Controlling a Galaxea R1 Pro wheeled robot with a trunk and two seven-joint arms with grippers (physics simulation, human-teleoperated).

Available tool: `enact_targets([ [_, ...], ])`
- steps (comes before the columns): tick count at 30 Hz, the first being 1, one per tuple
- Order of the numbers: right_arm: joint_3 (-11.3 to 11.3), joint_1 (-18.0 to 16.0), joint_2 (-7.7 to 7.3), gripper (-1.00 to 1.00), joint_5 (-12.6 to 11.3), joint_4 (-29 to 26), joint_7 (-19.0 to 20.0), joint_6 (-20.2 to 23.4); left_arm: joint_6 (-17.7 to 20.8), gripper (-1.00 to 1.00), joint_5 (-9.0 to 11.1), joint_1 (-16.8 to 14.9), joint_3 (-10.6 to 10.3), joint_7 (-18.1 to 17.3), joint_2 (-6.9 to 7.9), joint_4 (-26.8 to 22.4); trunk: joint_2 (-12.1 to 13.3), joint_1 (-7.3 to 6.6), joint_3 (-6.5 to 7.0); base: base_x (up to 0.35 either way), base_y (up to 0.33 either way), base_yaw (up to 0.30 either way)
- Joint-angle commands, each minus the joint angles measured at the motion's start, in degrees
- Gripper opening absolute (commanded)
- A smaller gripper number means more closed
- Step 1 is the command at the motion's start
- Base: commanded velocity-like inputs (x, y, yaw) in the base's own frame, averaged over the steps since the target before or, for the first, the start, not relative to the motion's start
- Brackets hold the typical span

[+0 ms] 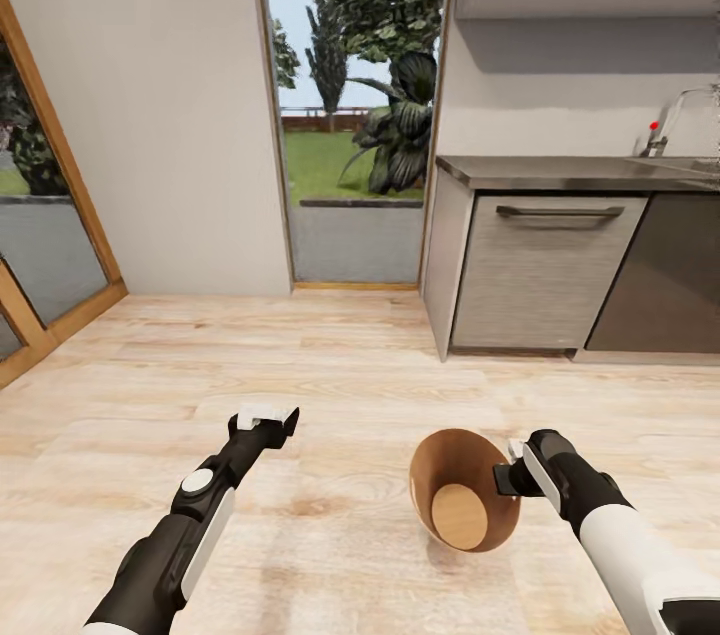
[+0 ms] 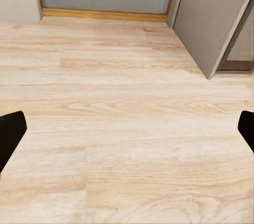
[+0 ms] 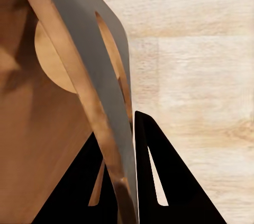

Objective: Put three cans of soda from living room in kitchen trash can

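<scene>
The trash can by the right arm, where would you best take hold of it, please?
By its thin rim: the trash can is a wide tapering bin, too broad to span. One finger inside, one outside, coming from its right side, where the right gripper already pinches the wall.

No text, label or number is legible anywhere.

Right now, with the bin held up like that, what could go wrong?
1. The right tool pinches only the thin wall of the tash can, which hangs tilted above the floor; it could slip or swing out.
2. The bin looks empty, so the cans may yet need fetching.
3. The left tool is open, giving no support.
</scene>
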Motion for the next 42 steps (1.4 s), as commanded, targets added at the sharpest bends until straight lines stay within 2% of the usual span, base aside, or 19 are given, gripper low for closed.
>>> enact_targets([
  [1,-0.10,-0.02,0.01,-1.00,-0.86,-0.01,0.65,0.00,0.01,1.00,0.00,0.00,0.00,0.00,0.00,0.01,0.02,-0.03,0.23,0.000,0.000,0.000],
  [7,-0.06,-0.02,0.00,-1.00,-0.87,0.00,2.72,0.00,0.00,1.00,0.00,0.00,0.00,0.00,0.01,0.11,2.42,-1.34,1.31,0.000,0.000,0.000],
  [30,-0.12,-0.02,0.10,-1.00,-1.03,-1.17,2.78,0.00,0.05,1.00,0.00,0.00,0.05,0.04,-0.07,0.10,11.65,-6.40,5.44,0.000,0.000,0.001],
  [42,-0.20,-0.02,0.24,-1.00,-1.13,-1.23,2.72,0.00,0.05,1.00,0.00,0.00,0.09,0.03,-0.07,0.10,16.46,-9.03,7.74,0.000,0.000,0.189],
])
